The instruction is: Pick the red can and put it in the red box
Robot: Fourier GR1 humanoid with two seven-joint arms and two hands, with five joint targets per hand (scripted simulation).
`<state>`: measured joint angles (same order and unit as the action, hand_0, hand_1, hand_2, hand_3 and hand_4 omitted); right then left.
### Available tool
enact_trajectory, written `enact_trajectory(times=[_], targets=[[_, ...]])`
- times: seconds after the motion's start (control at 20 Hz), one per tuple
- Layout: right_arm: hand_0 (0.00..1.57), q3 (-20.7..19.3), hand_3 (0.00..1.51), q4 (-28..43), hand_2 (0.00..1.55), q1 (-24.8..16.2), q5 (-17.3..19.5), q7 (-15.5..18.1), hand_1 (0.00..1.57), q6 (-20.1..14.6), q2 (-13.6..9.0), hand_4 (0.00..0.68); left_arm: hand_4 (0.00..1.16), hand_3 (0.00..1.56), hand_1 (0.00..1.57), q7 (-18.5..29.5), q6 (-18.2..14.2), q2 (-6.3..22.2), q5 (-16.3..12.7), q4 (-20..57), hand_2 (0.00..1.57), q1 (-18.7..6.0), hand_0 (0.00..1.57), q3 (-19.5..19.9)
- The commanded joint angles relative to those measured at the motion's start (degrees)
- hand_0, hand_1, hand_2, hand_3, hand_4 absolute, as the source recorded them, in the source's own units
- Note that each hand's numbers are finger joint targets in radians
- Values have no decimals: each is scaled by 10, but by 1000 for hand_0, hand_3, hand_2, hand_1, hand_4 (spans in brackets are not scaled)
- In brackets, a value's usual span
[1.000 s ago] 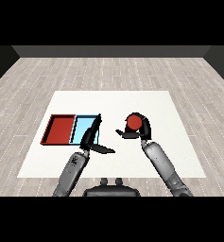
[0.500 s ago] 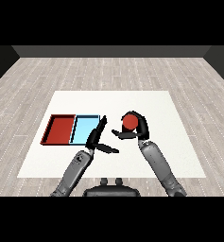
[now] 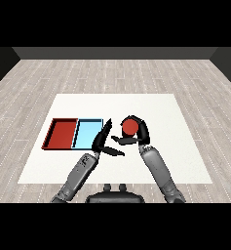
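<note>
The red can is held above the white table, its round red top facing me. My right hand is curled round it, fingers over its right side and thumb beneath. The red tray lies at the left of the table with the light blue tray touching its right side. My left hand hovers just right of the blue tray with straight fingers pointing up and forward, holding nothing. The can sits a short way right of that hand.
Both grey forearms come in from the lower edge, the left forearm and the right forearm. The table's white surface extends right of the can and behind the trays. Wooden floor surrounds the table.
My right hand has carried the red can leftward, toward the trays and my left hand. The left hand has moved slightly right, toward the can.
</note>
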<state>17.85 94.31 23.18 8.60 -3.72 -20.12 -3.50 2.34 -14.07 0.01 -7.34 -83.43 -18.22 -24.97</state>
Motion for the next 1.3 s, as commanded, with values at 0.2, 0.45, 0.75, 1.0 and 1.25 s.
enact_trajectory(times=[0.2, 0.45, 0.75, 1.0, 1.25], targets=[[1478, 34, 1375, 26, 1441, -17, 45, -19, 1478, -11, 34, 567, 0, 0, 0, -29, -11, 0, -10, -16, 0, 7, 0, -10], [1490, 26, 1371, -5, 1446, 39, 8, -29, 1490, -26, 35, 563, 0, 0, 0, 5, 31, 0, -14, 29, 0, 3, 0, 42], [1473, 60, 1371, 59, 1434, 13, 23, -67, 1473, -30, 35, 545, 0, 0, 0, 0, -16, 0, -26, 24, 0, -11, 0, -20], [1457, 115, 1367, -15, 1421, 71, -14, -39, 1457, -97, 35, 518, 0, 0, 0, 40, 19, 0, -44, 59, 0, -42, 0, 12], [1454, 110, 1368, -64, 1417, 92, -44, 13, 1454, -85, 35, 502, 478, 0, 0, 0, -57, 0, 6, 39, 0, 13, 0, 7]])
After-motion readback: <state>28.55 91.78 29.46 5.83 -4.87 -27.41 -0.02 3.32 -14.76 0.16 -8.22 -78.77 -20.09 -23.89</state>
